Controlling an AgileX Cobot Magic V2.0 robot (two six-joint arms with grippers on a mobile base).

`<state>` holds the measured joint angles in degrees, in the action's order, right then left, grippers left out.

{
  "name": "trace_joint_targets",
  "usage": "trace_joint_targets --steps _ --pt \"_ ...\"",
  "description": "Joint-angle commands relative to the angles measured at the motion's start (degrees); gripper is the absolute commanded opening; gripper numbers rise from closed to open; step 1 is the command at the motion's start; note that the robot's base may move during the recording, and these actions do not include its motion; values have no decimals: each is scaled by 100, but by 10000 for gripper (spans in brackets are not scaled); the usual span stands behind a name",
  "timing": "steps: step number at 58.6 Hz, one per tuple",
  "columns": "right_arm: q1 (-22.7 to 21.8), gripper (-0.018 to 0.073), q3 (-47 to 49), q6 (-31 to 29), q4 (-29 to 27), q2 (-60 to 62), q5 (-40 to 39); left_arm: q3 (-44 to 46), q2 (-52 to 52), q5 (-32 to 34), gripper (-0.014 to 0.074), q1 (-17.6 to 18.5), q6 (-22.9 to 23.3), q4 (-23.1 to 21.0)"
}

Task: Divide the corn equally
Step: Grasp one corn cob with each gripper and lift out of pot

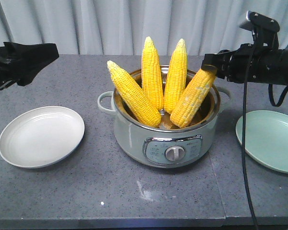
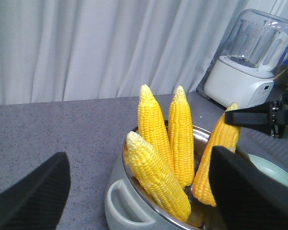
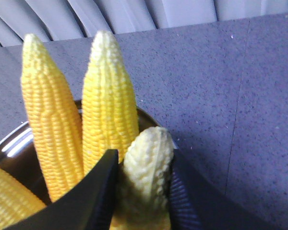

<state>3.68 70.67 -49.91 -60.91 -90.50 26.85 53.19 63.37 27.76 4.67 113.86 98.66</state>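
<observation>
Four bright yellow tapered corn cobs (image 1: 152, 79) fill the pale cooker (image 1: 134, 139), none plated; right gripper (image 1: 210, 64) pinches one, left gripper (image 1: 48, 53) gapes.

Grey table (image 1: 62, 196) carries: white plate (image 1: 41, 136) below the left pincer (image 1: 48, 53); pot (image 1: 165, 139) under the right pincer (image 1: 209, 66); green plate (image 1: 273, 141) below that pincer's arm.

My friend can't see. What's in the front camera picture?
Four yellow corn cobs stand tips-up in a pale green pot, and the right gripper pinches the rightmost cob near its tip. An empty white plate sits left of the pot, an empty green plate right, and the left gripper hovers at far left.
</observation>
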Motion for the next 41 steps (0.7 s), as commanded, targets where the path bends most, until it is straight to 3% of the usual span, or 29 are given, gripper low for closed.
trace_joint_targets --steps 1,17,32,41 --pt "-31 -9 212 -390 -464 635 -221 194 -81 -21 555 14 42 -208" --pt "-39 -8 212 -702 -490 2187 -1124 200 144 -15 555 14 141 -214" --pt "-39 -6 212 -744 147 3020 -1295 609 870 379 555 28 195 -229" --pt "-39 -6 212 -744 173 3064 -1379 1259 1374 400 555 386 317 -210"
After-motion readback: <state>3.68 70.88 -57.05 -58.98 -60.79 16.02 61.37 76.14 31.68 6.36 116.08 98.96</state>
